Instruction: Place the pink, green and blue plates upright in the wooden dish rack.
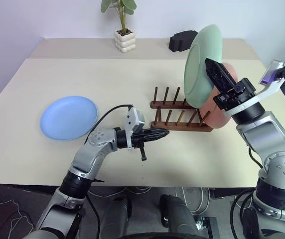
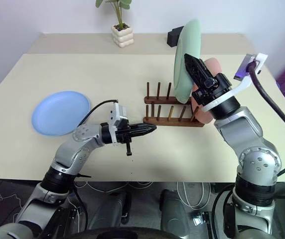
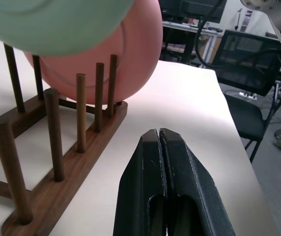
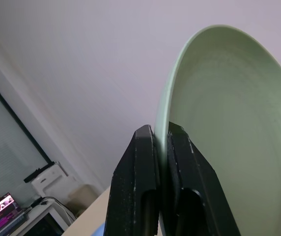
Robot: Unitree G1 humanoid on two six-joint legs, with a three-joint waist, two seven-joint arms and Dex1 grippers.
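Over the wooden dish rack (image 1: 180,115) my right pincer (image 1: 213,69) is clamped on the green plate's (image 1: 201,64) rim, held upright above the pegs, pink plate (image 1: 217,109) already slotted in, blue plate (image 1: 68,117) flat on the table (image 1: 82,74), left pincer (image 1: 163,133) pressed together beside the rack.

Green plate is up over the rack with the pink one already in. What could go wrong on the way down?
1. The right gripper pinches the green plate only at its rim, so it might swing or slip.
2. The pink plate stands in the end slot of the wooden dish rack; the green plate may knock it while descending.
3. The shut left gripper hovers beside the rack without bracing it, so a peg strike could shift the rack.
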